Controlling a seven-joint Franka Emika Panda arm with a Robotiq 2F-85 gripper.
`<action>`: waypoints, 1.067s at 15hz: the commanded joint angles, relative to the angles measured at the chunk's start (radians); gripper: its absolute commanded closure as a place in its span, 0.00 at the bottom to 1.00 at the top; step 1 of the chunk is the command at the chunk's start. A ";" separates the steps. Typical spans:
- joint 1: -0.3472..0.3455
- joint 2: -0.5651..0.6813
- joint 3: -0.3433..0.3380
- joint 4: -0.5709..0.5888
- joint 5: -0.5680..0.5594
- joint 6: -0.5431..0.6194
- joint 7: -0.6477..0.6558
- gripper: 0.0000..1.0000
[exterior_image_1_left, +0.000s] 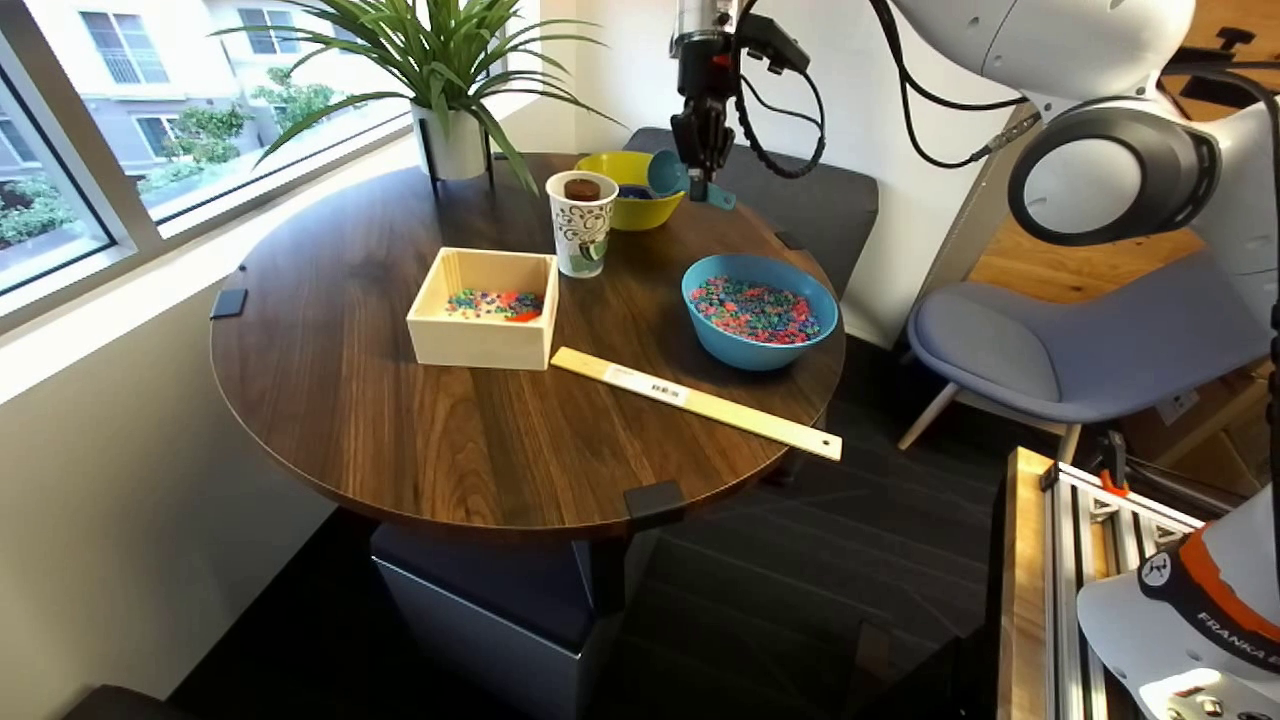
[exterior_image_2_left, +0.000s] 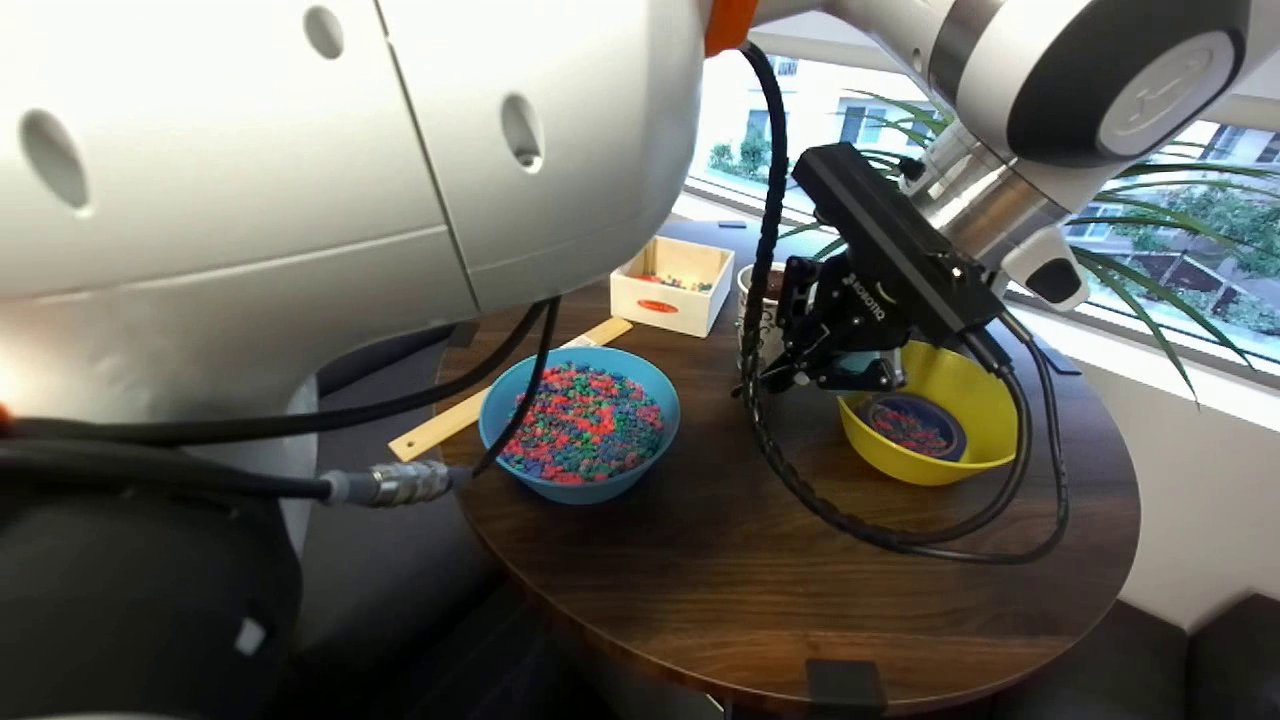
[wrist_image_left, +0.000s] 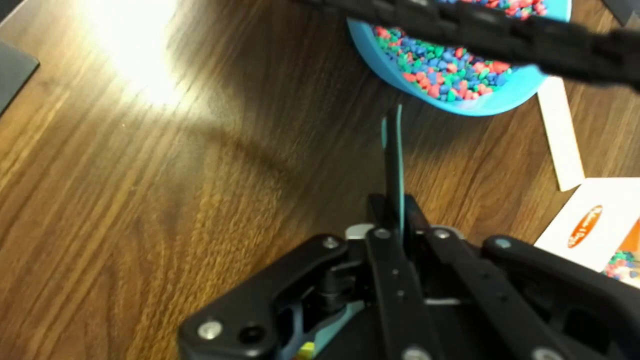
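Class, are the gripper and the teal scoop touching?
Touching: in the wrist view, the gripper is clamped on the handle of the teal scoop, with no gap.

In an exterior view, holds a mostly hidden teal object (exterior_image_2_left: 856, 361) in a black gripper (exterior_image_2_left: 788, 376) near a yellow bowl (exterior_image_2_left: 968, 395), in front of a patterned cup (exterior_image_2_left: 768, 340), over a round wooden table (exterior_image_2_left: 700, 580) bearing also a pale box (exterior_image_2_left: 690, 314) and a blue bowl (exterior_image_2_left: 600, 493) of coloured pieces (exterior_image_2_left: 590, 425).
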 joint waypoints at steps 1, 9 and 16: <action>-0.034 0.029 0.023 0.023 0.061 -0.010 0.066 0.98; -0.062 0.020 0.036 -0.001 0.130 0.138 0.155 0.98; -0.049 0.057 0.033 0.005 0.110 0.276 0.190 0.96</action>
